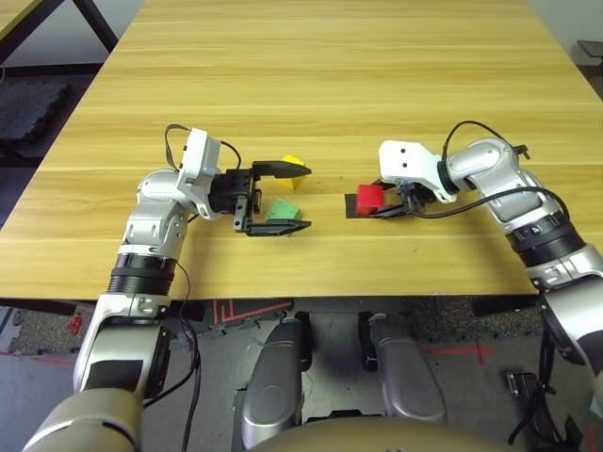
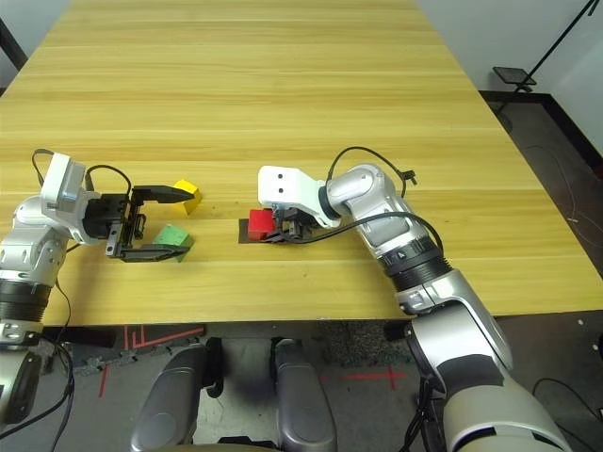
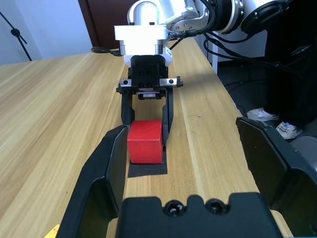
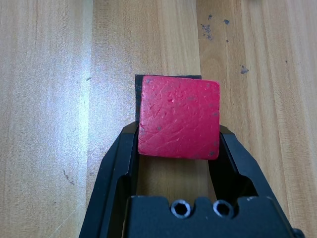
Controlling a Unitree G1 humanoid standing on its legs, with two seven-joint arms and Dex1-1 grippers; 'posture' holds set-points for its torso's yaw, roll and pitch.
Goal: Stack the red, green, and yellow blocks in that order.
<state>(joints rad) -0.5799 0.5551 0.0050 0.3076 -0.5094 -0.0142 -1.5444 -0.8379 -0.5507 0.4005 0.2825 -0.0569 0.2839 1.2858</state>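
1. The red block [image 4: 179, 116] sits on the flat black patch [image 3: 147, 169] on the wooden table [image 1: 330, 75], near the front edge and a little right of centre. It is the base of the stack, and it looks already placed on its mark.

2. The right gripper [image 1: 394, 209] reaches in from the robot's right, angled downward, with its two black fingers [image 4: 121, 163] pressed against opposite side faces of the red block. It is pinching the cube, which rests on the patch.

3. The green block [image 1: 282, 209] lies well apart to the left of the red one, flat on the table. The yellow block [image 1: 295, 164] is just beyond it, farther from the robot.

4. The left gripper [image 1: 281, 196] points level toward the robot's right, its fingers spread wide. In the head views the green block shows in the gap between them, with the far finger near the yellow block. The fingers are well above the cube's height.

5. The relation that matters: green must travel rightward onto red, and the left arm is much the nearer to it. The cubes have no long axis, so any pair of opposite faces will serve.

6. The right fingers likely need to let go and clear away first, or the green block could strike them.
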